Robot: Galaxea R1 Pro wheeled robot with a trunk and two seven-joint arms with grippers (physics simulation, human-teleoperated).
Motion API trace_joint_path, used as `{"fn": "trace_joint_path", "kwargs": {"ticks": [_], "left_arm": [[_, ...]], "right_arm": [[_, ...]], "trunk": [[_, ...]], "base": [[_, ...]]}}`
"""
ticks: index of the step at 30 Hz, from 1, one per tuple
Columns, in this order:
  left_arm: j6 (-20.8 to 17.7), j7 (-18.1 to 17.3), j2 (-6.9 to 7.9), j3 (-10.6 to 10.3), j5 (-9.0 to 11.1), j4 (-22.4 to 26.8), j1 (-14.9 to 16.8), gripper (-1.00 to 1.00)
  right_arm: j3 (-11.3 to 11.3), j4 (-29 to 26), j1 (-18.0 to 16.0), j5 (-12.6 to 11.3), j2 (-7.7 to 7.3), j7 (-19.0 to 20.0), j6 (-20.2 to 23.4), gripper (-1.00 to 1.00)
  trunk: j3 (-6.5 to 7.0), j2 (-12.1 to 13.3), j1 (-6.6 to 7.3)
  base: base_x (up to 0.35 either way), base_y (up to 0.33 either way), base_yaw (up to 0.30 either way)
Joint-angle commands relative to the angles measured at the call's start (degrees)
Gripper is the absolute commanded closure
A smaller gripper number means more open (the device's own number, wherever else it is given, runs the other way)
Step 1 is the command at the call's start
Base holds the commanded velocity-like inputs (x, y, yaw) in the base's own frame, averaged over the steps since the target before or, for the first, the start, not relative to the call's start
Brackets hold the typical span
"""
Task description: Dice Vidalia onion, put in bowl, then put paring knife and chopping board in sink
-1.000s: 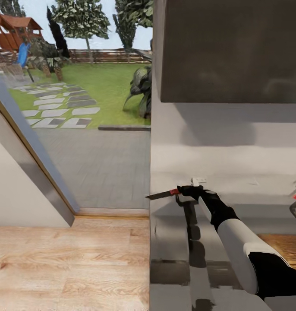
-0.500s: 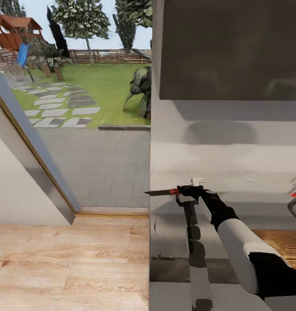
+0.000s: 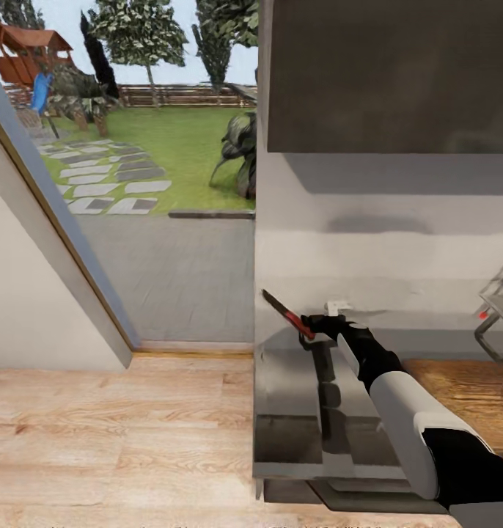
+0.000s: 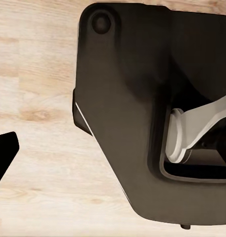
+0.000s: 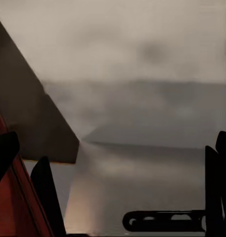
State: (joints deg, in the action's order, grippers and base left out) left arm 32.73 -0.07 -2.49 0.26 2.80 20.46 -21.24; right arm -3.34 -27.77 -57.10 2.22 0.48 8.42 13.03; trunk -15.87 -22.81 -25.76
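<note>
**On the grey surface, knife loose by the open right tool**

Above the near end of the grey surface (image 3: 295, 381), the right tool (image 3: 315, 327) is open by the red handle of the paring knife (image 3: 284, 313). In the head view the dark blade slants up and away to the left from the tool, its tip near the left edge of the surface, just right of the paved ground seen through the glass beyond. The knife lies loose on the surface by the tool. The right arm (image 3: 398, 411), black at the wrist and white along the forearm, reaches in from the lower right, and its shadow runs as a dark strip down the surface beneath it.

To the right of the arm lies the chopping board (image 3: 464, 385), brown with visible grain, flat on the surface; its far side runs past the picture's right edge. Beyond it, at the right margin, part of a metal rack shows with a small red knob (image 3: 484, 314). A small white part shows on the tool, and a dark wall cabinet (image 3: 391, 73) hangs above.

The right wrist view shows the red handle (image 5: 9, 197) close against one dark finger (image 5: 48, 197), with the grey wall behind.

The left wrist view looks down on pale wooden floor (image 4: 43, 74) and the robot's dark base (image 4: 142, 98); a black finger (image 4: 4, 153) of the left tool pokes into the frame, but I cannot tell whether that tool is open or closed.
</note>
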Motion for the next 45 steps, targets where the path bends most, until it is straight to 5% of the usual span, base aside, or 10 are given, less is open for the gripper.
{"fn": "trace_joint_path", "kwargs": {"ticks": [1,38,45], "left_arm": [[0.05,-0.02,0.0,0.01,0.28,0.07,-0.03,-1.0],[0.13,-0.02,0.0,0.01,0.19,-0.2,-0.03,-1.0],[0.06,-0.02,-0.05,0.01,0.19,-0.19,-0.03,-1.0]], "right_arm": [[-0.35,-0.09,-0.02,0.25,0.05,0.36,0.33,-1.0],[-0.35,-0.17,-0.02,0.25,0.05,0.36,0.33,-1.0],[-0.35,-3.53,-0.02,0.25,-0.02,0.37,-0.07,-1.0]], "trunk": [[-0.1,-0.1,-0.03],[-0.1,-0.1,-0.03],[-0.1,-0.1,-0.03]], "base": [[-0.047,0.0,0.0],[-0.097,0.0,0.0],[-0.215,0.0,0.0]]}}
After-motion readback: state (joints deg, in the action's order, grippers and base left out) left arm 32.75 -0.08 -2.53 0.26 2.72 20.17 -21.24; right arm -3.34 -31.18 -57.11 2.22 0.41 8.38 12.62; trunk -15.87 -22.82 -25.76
